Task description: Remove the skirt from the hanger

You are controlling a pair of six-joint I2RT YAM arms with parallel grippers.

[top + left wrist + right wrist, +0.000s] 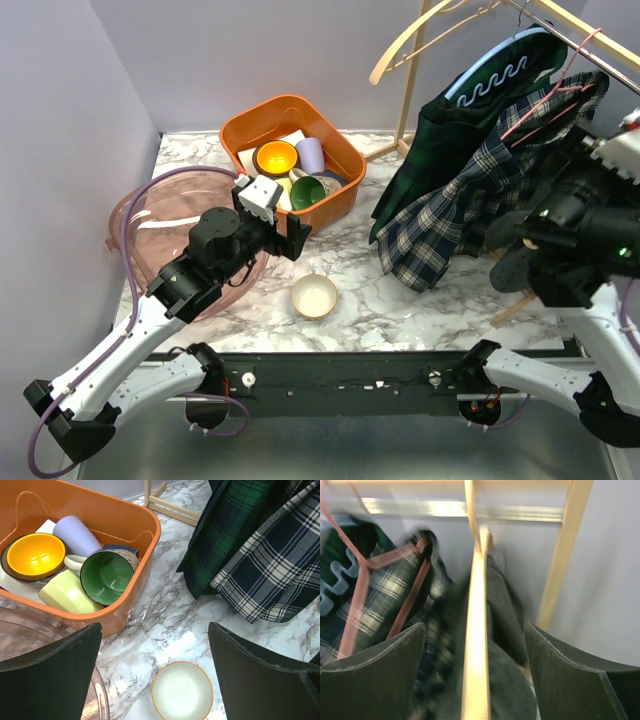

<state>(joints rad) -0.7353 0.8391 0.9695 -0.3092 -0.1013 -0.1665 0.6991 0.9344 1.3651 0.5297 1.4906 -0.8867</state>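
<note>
Left pincer point(155, 626), right pincer point(475, 626) agape, empty. 2 plaid skirts point(450, 215), 1 pink hanger point(361, 585).

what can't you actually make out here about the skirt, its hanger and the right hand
Right wrist view: motion blur smears the plaid skirt and pink hanger; how they attach is unreadable.
Top view: the right hand is hidden behind its own dark arm.
Left wrist view: the upper edge cuts off the skirt's top and hanger.
</note>
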